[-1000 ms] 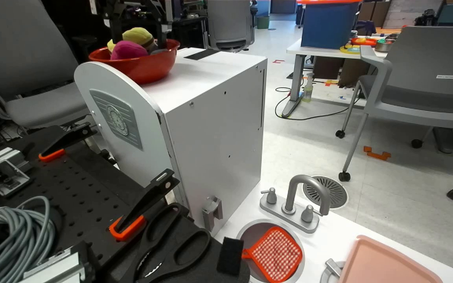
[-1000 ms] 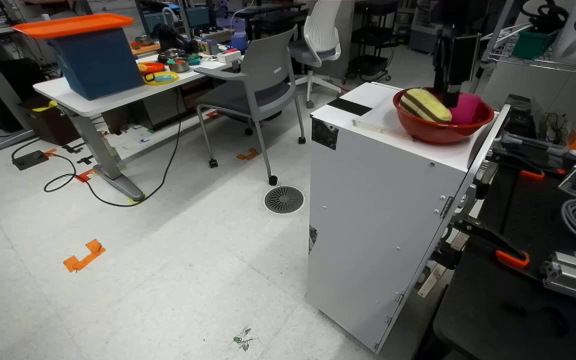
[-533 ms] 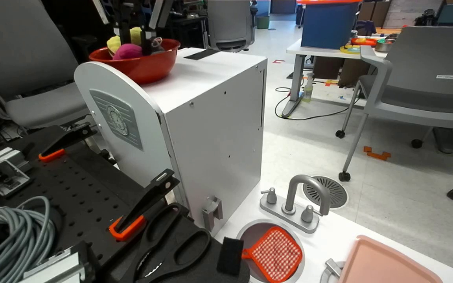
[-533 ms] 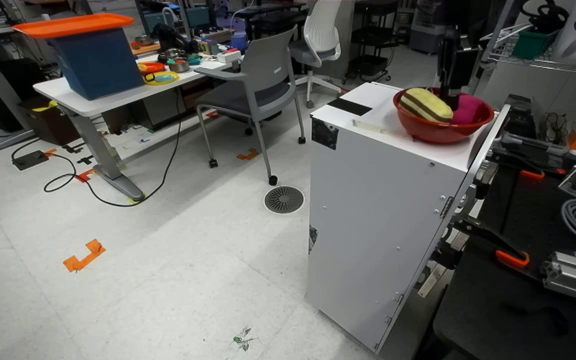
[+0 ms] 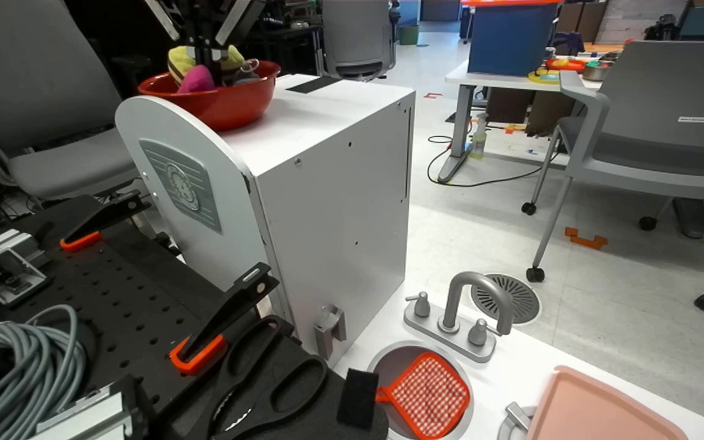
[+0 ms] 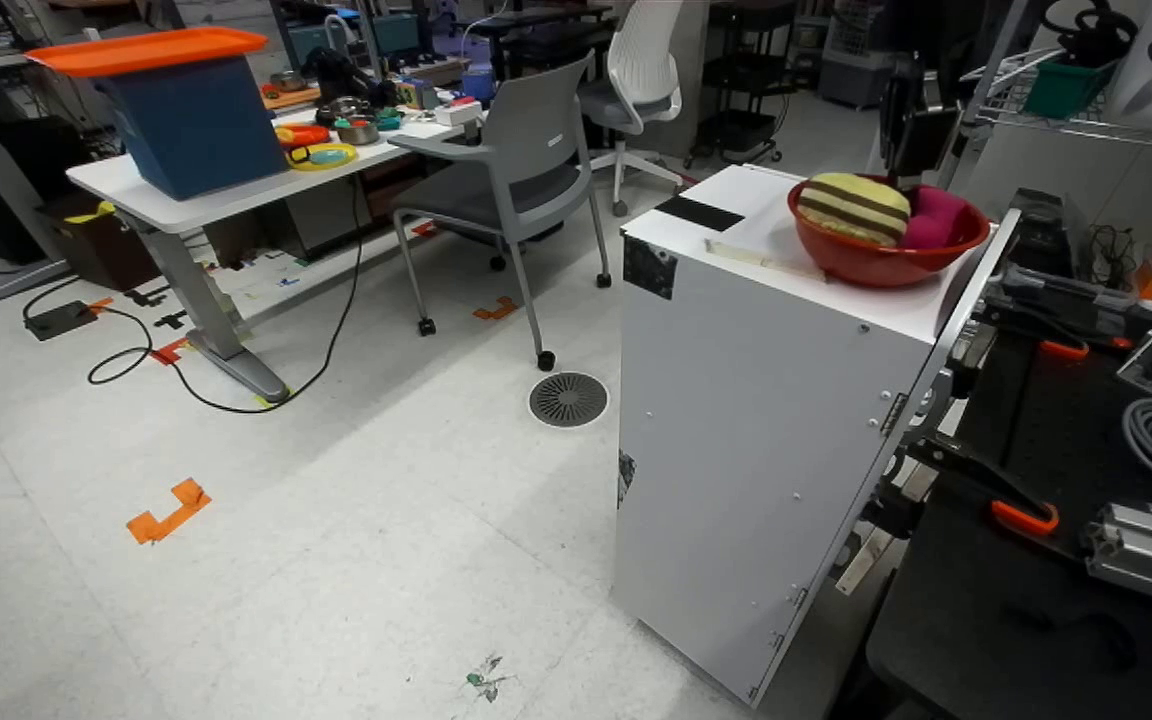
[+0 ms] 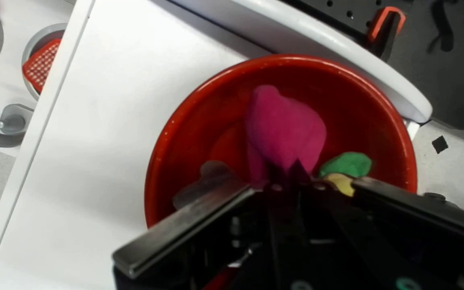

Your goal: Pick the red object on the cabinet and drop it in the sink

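The red object, a magenta lump [image 7: 284,129], lies in a shiny red bowl [image 5: 230,110] on top of the white cabinet [image 5: 340,195]. My gripper [image 7: 278,183] reaches down into the bowl, its fingertips together on the near end of the lump, where the cloth bunches and folds between them. In an exterior view a striped yellow lump [image 6: 851,210] hides the fingertips and part of the red object [image 6: 936,215]. The sink [image 5: 398,357] sits low beside the cabinet, under a grey faucet [image 5: 474,287].
An orange-red mesh disc [image 5: 428,394] lies in the sink, with a pink tray [image 5: 602,409] close by. A grey lump [image 7: 204,183] and a green one [image 7: 349,163] share the bowl. The cabinet's rounded panel [image 5: 138,125] rises beside the bowl.
The jaws have gone from wide open to shut, and the gripper has sunk slightly. The magenta lump is squeezed narrower. The striped yellow lump has turned.
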`<act>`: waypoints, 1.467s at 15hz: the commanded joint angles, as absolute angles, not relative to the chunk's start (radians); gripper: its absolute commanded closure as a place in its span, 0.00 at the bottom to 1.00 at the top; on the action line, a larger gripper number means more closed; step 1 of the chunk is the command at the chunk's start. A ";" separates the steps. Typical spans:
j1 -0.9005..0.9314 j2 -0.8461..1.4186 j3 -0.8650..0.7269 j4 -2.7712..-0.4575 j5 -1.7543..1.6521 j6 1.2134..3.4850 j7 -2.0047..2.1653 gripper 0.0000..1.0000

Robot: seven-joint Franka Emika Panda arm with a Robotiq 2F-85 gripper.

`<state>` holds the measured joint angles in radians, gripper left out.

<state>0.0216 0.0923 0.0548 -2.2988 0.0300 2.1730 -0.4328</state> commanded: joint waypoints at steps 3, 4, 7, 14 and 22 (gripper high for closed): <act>0.016 0.039 0.045 -2.314 0.018 2.119 -0.390 0.99; 0.014 0.028 0.042 -2.317 0.020 2.108 -0.380 0.99; 0.007 -0.008 0.029 -2.322 0.018 2.062 -0.312 0.99; -0.001 -0.062 0.005 -2.305 -0.016 1.976 -0.135 0.99; -0.007 -0.079 -0.010 -2.309 -0.001 1.964 -0.098 0.99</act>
